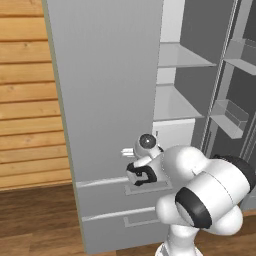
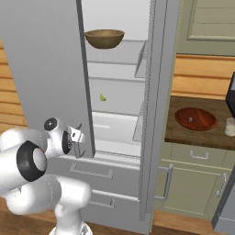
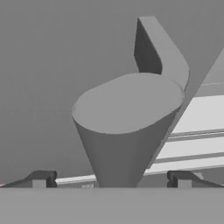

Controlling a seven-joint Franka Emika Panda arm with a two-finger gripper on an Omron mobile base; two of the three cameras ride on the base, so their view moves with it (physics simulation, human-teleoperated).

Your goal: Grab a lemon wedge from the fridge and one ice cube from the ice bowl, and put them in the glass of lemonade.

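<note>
Claw: open, jaws spread wide, nothing between the tips. In the hand view one dark tip stood at each bottom corner, with the end of the door's bar handle large and close just ahead, centred between them.

Claw's place: in the right base view it sat at the free edge of the left door, low on the door and just above the drawers. I could not tell whether it touched the handle or merely hovered at it.

Fridge: right door swung open, shelves exposed.

Lemon wedge: lying on the middle shelf, toward the back, a tiny yellow-green sliver. Its long axis was too small to read.

Key relation: in the right base view the wedge lay at about 1 o'clock from the claw, higher up and deeper in the cabinet, with the closed left door's edge standing between the two. By my judgement the claw needed to come clear of the handle, go round that edge, then rise and reach inward.

Tan bowl: on the shelf above the wedge, at 12 o'clock from it; not the one wanted.

Ice bowl: on the tabletop to the right of the fridge, at 3 o'clock from the wedge and well apart from the claw. A pale speck in it was probably the ice cube.

Glass of lemonade: at the picture's right edge, just beside the ice bowl at its 3 o'clock.
</note>
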